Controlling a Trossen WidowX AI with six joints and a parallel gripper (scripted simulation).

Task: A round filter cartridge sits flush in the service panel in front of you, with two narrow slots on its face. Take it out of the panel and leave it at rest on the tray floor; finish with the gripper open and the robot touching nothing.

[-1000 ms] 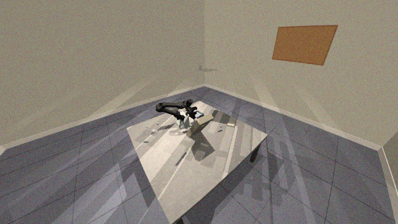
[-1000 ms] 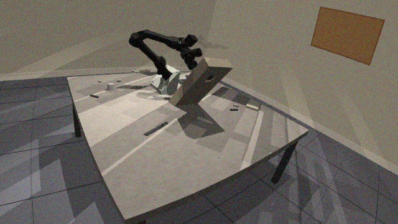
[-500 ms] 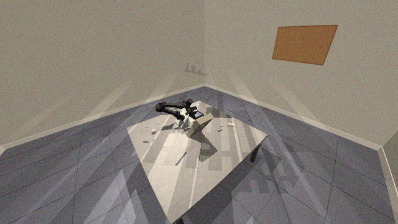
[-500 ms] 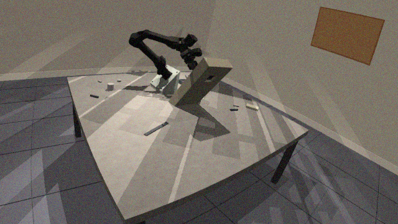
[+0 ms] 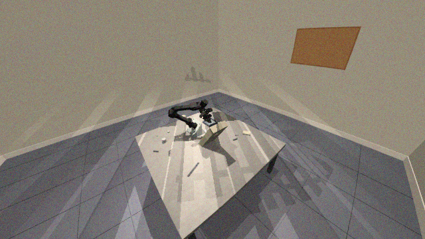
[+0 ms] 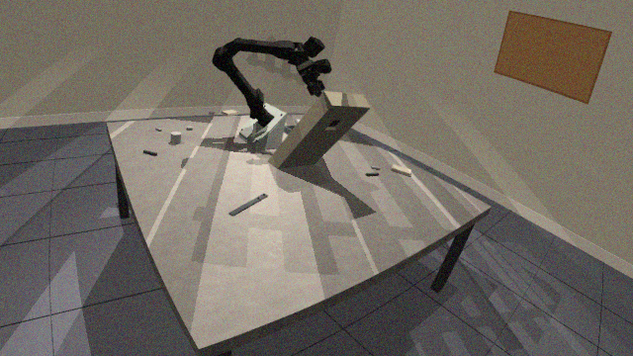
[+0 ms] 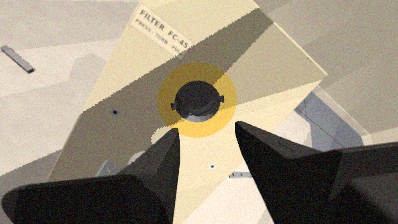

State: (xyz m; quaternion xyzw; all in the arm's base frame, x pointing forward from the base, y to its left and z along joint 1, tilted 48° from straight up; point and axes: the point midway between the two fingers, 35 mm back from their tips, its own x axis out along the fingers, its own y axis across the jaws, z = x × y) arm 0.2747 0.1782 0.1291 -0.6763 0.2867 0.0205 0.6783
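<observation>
The service panel (image 5: 212,134) (image 6: 304,135) (image 7: 280,65) is a tilted beige block. In the wrist view its round socket (image 7: 196,97), inside a yellow ring (image 7: 167,95), is dark and empty, with a notch on each side. My gripper (image 7: 207,130) (image 6: 316,93) is open above the panel face, its fingertips apart at the ring's lower edge with nothing between them. The filter cartridge is not clearly seen. A pale rounded shape (image 7: 136,158) shows partly behind the left finger; I cannot tell what it is.
A blue-grey, tray-like part (image 7: 332,122) shows beyond the panel's right edge. On the table (image 5: 179,212) (image 6: 247,297) are a flat grey bar (image 5: 193,169) (image 6: 248,204), a small white cylinder (image 5: 163,140) (image 6: 175,137), a pale block (image 5: 246,133) (image 6: 401,170) and several small dark pieces.
</observation>
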